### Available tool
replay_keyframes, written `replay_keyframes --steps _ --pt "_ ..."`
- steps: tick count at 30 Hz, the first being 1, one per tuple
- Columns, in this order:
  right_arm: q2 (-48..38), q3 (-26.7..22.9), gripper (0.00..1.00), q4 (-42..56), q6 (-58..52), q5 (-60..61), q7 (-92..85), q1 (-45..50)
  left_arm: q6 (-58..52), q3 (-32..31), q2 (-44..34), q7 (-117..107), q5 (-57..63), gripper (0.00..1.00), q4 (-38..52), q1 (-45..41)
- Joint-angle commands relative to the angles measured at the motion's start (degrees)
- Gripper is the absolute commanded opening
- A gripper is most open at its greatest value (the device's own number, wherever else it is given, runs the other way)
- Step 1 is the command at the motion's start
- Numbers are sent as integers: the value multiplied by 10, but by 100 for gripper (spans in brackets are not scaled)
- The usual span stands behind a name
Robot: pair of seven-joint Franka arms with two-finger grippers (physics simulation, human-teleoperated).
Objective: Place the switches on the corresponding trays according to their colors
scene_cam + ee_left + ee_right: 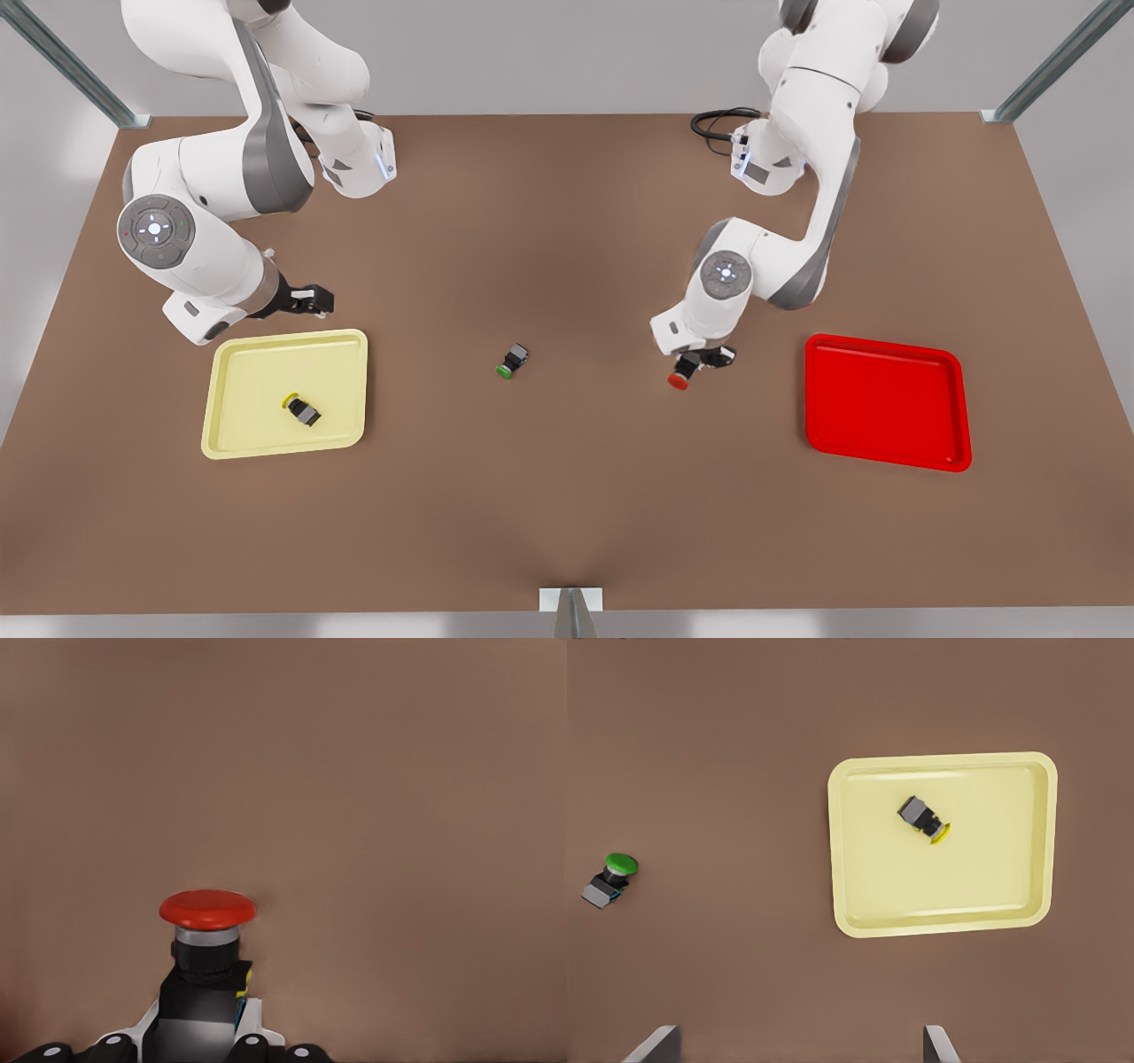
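The red switch [680, 379] is gripped by its body in the left end effector [700, 361], well short of the red tray [886, 403], so a slip onto the tabletop [567, 514] is risked, while the right end effector [314, 301] is held released beyond the yellow tray [232, 372].

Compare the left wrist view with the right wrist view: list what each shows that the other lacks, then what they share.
Left wrist view alone: the red switch, its dark body between the left gripper fingers, which are shut on it, cap pointing away from the camera.

Right wrist view alone: the yellow tray with the yellow switch lying on its side inside it, the green switch lying on the table apart from the tray, and the open right gripper above them.

Shared: the brown table.
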Motion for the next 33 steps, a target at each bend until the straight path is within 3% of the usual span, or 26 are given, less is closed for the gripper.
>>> replay_keyframes --steps 1,9,19,20,26,30,33 --pt "0 0 100 0 0 0 -1 0 -1 0 -8 5 -45 46 -7 7" --pt "0 0 100 0 0 0 -1 0 -25 0 -35 114 -40 47 -39 239" --pt "-5 0 100 2 2 -2 0 -1 58 0 72 192 15 51 -26 341" --pt "-5 0 100 2 1 -2 0 -1 63 0 77 190 15 100 -25 343" --pt "-5 1 100 2 1 -1 0 0 53 0 62 191 15 100 -25 340" --pt "-5 0 100 2 2 -2 0 0 -128 -80 -54 128 14 100 1 338" --pt "-4 0 100 2 2 -2 0 0 -329 -133 -59 41 12 100 168 339"
